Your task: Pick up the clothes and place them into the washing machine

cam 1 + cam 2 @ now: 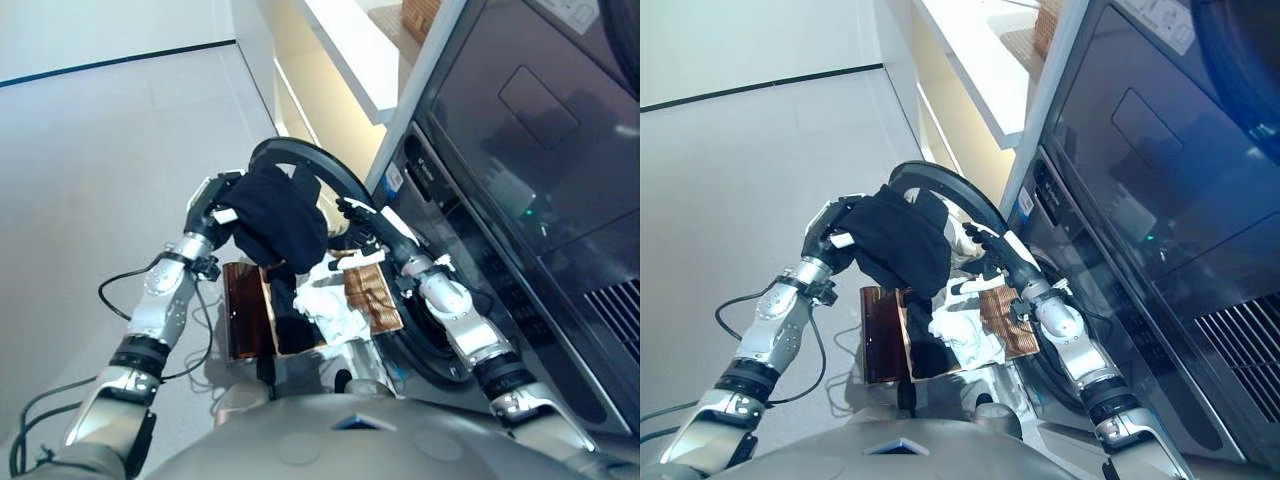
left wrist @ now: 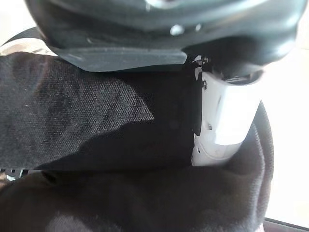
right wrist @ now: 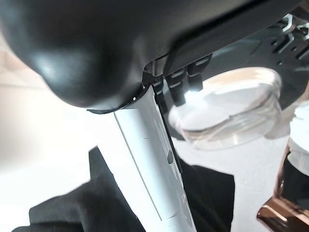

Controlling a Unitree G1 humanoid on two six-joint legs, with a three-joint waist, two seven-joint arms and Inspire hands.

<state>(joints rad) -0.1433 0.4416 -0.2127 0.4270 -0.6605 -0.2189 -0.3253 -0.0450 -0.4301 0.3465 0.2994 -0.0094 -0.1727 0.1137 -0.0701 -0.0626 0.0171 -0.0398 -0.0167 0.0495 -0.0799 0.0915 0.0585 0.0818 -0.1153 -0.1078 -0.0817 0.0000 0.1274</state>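
Left wrist view: left hand (image 1: pixel 213 212) clenched on black garment (image 1: pixel 275 222), bunched beside washer door (image 1: pixel 330 175). Right hand (image 1: pixel 372 225) relaxed alongside, empty. Cloth soft, light, droopy; hold gathered bulk.

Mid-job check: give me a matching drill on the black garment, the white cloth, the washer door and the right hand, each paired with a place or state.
Things:
1. black garment
2. white cloth
3. washer door
4. right hand

Places or states:
A. swung open
B. lying in the brown basket
C. held up by the left hand
D. open, empty, beside the garment

Pairs: 1-C, 2-B, 3-A, 4-D
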